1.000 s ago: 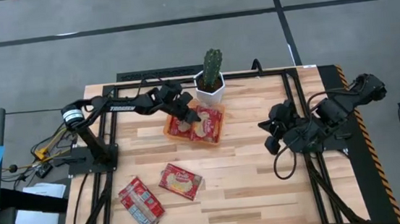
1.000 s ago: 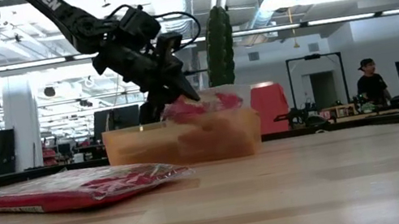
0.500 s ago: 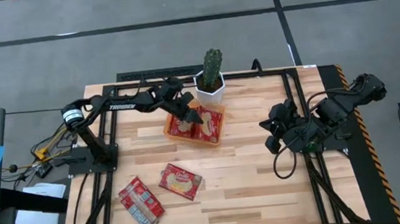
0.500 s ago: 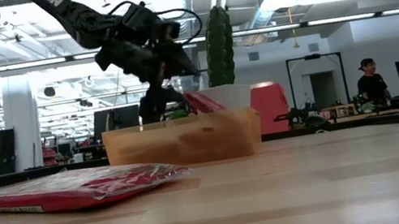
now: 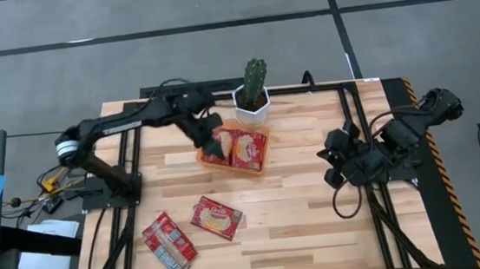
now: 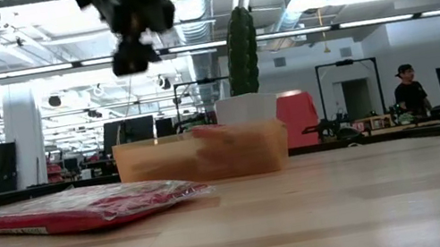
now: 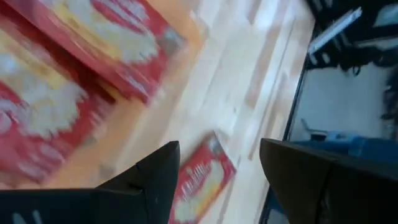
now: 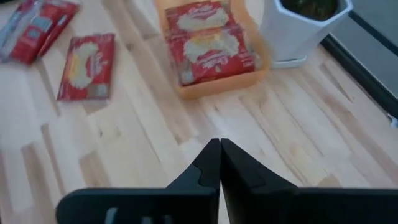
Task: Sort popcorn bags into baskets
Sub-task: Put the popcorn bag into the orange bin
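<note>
Tray [image 5: 260, 164]: orange, shallow, on the counter [image 5: 299, 208] just beside the cactus pot [image 5: 252, 107], toward 7 o'clock from it. Contents: red popcorn bags lying flat with cream ovals up, two side by side showing in the high view [image 5: 243, 146]; the right wrist view shows two [image 8: 208, 43] overlapping, and the exact count cannot be told.

Loose bags: one single bag [image 5: 216, 217] at 6 o'clock from the tray, well apart from it; a small overlapping pile [image 5: 169, 242] just beside that bag toward 8 o'clock, near the counter's front left corner. The low view shows the single bag in front of the tray [image 6: 202, 156].

Left pincer [image 5: 205, 137]: raised over the tray's 9 o'clock edge, fingers [image 7: 155, 177] about half open, holding nothing.

Right pincer [image 5: 330, 163]: at the counter's 3 o'clock side, well apart from the tray, fingers [image 8: 208, 168] pressed together, empty.
</note>
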